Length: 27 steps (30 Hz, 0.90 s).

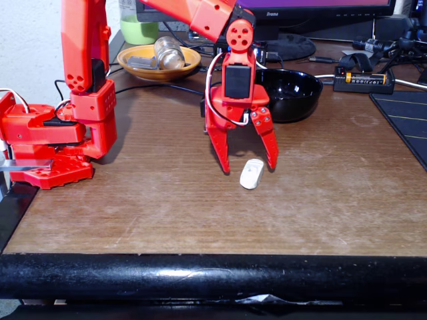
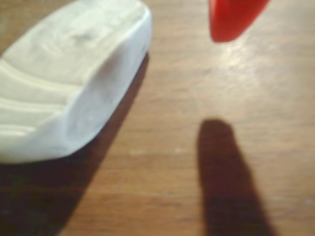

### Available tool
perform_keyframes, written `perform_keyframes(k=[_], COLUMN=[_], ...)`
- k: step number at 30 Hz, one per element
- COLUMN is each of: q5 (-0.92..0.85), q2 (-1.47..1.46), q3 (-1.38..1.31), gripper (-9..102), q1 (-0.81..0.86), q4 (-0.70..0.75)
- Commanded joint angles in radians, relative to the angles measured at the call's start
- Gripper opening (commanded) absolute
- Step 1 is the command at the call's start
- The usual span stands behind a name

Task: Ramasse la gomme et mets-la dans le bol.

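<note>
The small white eraser (image 1: 252,174) lies flat on the brown wooden table, in front of the glossy black bowl (image 1: 290,94). My red gripper (image 1: 249,167) hangs open just above the table, its two fingers pointing down, the right fingertip (image 1: 272,161) just behind the eraser's far end and the left one apart from it. In the wrist view the eraser (image 2: 69,83) looms large and blurred at the left, and one red fingertip (image 2: 234,18) shows at the top, casting a dark shadow on the wood. Nothing is held.
A shallow orange-yellow dish (image 1: 158,63) holding a glass bulb stands at the back left, beside a green cup (image 1: 139,30). A battery holder (image 1: 363,81) and cables lie at the back right. The arm's red base (image 1: 57,143) sits at the left. A black bar (image 1: 213,275) runs along the table's front edge.
</note>
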Motion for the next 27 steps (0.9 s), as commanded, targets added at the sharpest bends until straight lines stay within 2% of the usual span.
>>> perform_keyframes(k=[1, 22, 27], q5=[0.003, 0.011, 0.0], q2=[0.011, -0.054, -0.052], q3=[-0.011, 0.041, 0.043], gripper=[28, 25, 10], q1=[0.0, 0.011, 0.023], q4=[-0.018, -0.08, -0.087])
